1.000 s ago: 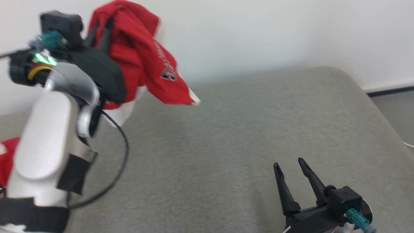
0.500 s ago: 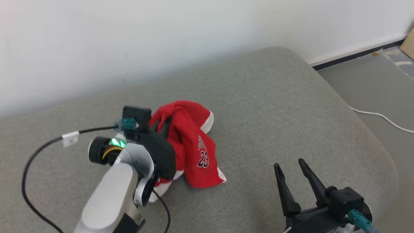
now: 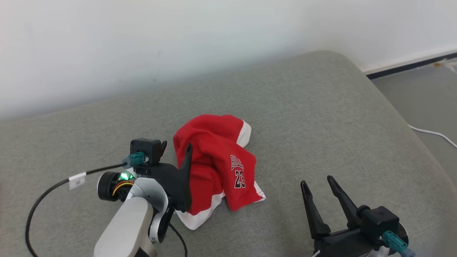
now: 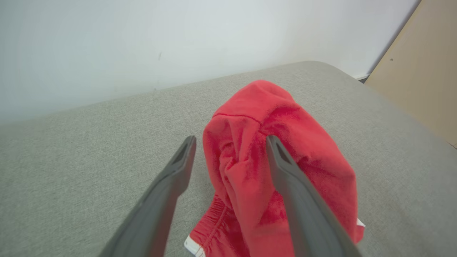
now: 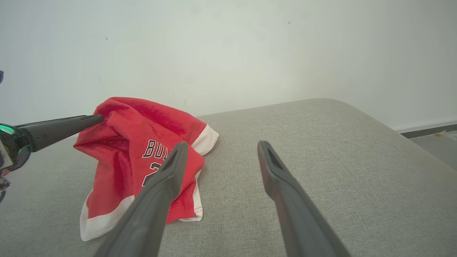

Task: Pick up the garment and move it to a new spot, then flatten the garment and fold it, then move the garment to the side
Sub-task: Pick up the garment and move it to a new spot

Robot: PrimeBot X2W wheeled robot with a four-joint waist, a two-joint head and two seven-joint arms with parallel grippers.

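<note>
A red garment [image 3: 217, 164] with white trim and the number 23 lies in a crumpled heap near the middle of a grey cushion [image 3: 321, 107], in front of a white wall [image 3: 178, 35].

The left gripper [image 3: 176, 146] sits at the heap's left edge with its jaws apart. In the left wrist view a ridge of red cloth stands between the two fingers, and one finger rests against the fabric, but nothing is clamped. The right gripper [image 3: 317, 180] hovers low over bare cushion to the right of the garment. Its jaws are also spread, and it holds nothing and touches nothing.

Judging by how things lie, the first step looks done or all but done, since the garment rests on the cushion and neither gripper holds it. The rest of the task is not yet begun. The cloth is bunched and doubled over itself, with one white hem splayed toward the robot and another curled at the far side, so it is neither flat nor folded, and it has not been moved to the side. There is open cushion all around the heap, which gives room to spread it out. A white cable [image 3: 432, 132] trails on the floor beyond the cushion's right edge.
</note>
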